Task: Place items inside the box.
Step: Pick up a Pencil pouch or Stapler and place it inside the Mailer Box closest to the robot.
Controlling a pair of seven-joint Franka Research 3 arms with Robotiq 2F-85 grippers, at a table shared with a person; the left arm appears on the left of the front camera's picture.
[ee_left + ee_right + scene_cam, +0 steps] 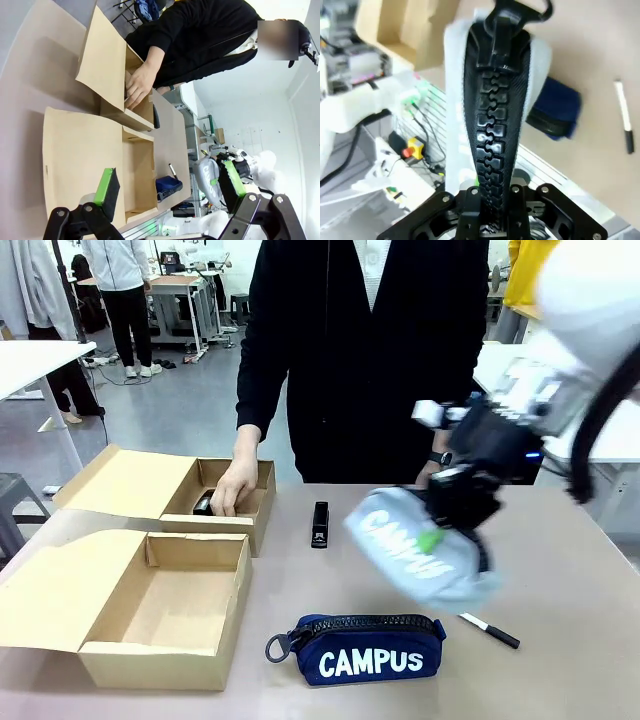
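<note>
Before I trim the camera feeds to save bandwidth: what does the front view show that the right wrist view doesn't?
Front view: a person's hand inside the far brown cardboard box, and a small black stapler on the table. Right wrist view: the chunky black plastic zipper of the grey fabric "CAMPUS" pouch, close up. Both: that pouch clamped in the right gripper, the navy fabric zip pouch and the white pen with black cap.

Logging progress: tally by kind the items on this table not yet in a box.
Zip pouches: 2, the grey pouch in the right hand and the navy pouch
Stapler: 1
Pen: 1
Total: 4
</note>
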